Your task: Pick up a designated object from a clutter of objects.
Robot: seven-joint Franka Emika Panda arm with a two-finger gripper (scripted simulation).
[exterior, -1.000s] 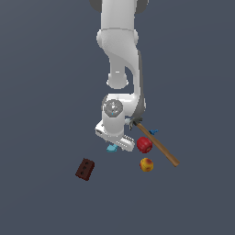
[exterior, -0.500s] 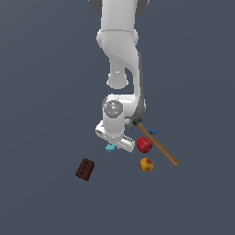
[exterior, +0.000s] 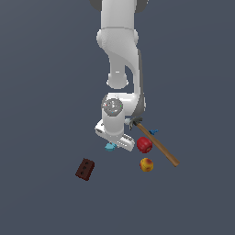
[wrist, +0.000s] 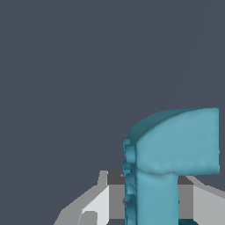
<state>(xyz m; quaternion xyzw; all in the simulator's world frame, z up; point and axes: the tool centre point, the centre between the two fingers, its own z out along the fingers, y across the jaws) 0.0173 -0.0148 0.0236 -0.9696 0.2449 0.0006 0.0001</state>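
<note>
The designated object [exterior: 110, 147] is a small cyan bracket-like piece, showing just under the white hand in the exterior view. My gripper [exterior: 113, 143] stands straight down over it. In the wrist view the cyan piece [wrist: 171, 149] fills the space between the two fingers [wrist: 115, 197], whose inner faces lie against its stem, so the gripper is shut on it. The rest of the clutter lies close by: a red ball [exterior: 144, 144], a yellow-red ball [exterior: 146, 164], a wooden-handled hammer [exterior: 158, 146] and a dark red holed brick [exterior: 85, 169].
A tiny darker-blue piece [exterior: 153, 132] lies beside the hammer's handle, toward the exterior view's right. The red ball sits very near the hand's side. The arm's white body [exterior: 119, 55] rises above the group. The floor is a plain dark grey surface [exterior: 41, 92].
</note>
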